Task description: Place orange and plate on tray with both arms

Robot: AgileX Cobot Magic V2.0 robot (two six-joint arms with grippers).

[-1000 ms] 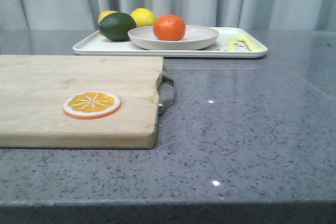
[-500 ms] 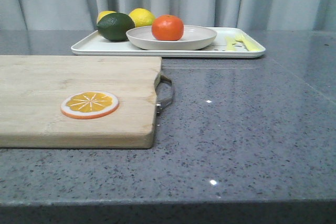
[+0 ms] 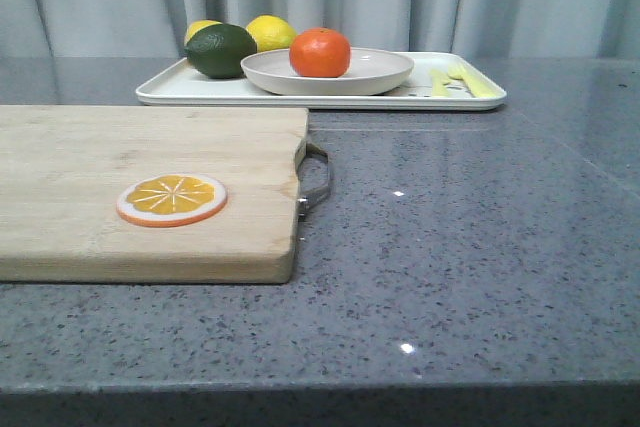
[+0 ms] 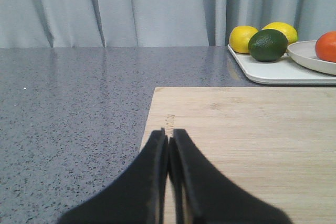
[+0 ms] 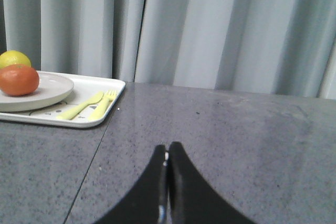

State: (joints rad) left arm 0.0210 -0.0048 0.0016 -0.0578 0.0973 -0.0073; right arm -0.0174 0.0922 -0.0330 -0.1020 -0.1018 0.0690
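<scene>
The orange sits in the off-white plate, and the plate rests on the white tray at the back of the counter. The orange also shows in the left wrist view and the right wrist view, on the plate and tray. My left gripper is shut and empty, low over the near edge of the wooden cutting board. My right gripper is shut and empty over bare counter, to the right of the tray. Neither gripper shows in the front view.
A dark green avocado and two lemons lie on the tray's left part. Yellow cutlery print marks its right end. The cutting board with a metal handle carries an orange slice disc. Grey curtain behind.
The view shifted slightly between the oldest frame and now; the objects keep their places relative to each other. No gripper shows in the front view.
</scene>
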